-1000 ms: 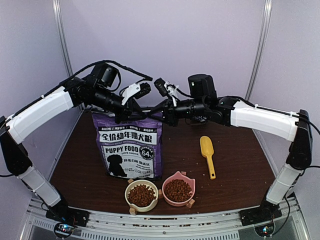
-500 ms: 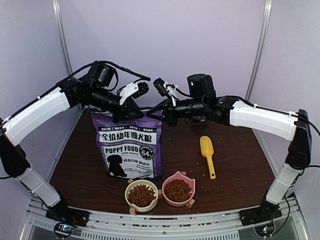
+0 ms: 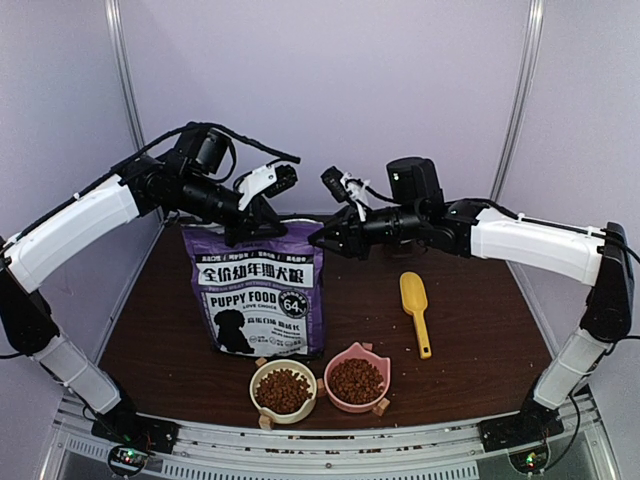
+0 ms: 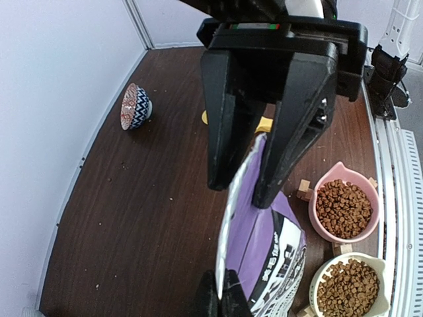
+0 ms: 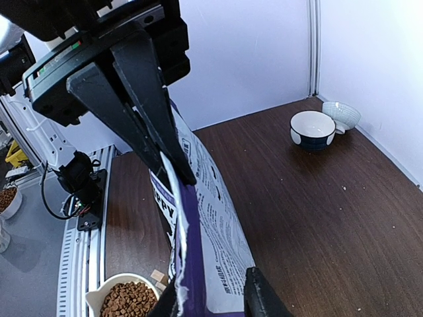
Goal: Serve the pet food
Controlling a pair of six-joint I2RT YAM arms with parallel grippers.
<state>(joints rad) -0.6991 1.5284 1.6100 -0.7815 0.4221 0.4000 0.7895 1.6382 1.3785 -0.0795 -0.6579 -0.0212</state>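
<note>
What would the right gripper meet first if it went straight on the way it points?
The right gripper would first meet the top edge of the purple bag, lying between its open fingers; just beyond is the left gripper pinching that edge, though depth is unclear.

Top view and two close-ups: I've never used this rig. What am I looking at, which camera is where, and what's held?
Two robot arms are bolted at the table's near edge. The top view looks down from behind them; each close-up comes from a camera on one wrist, looking along its own fingers. On the table stand a purple puppy food bag, a cream bowl and a pink bowl, both holding kibble; a yellow scoop lies to the right. The left gripper is pinching the bag's top edge. The right gripper is open, its fingers apart at the bag's top edge, not clamping it.
</note>
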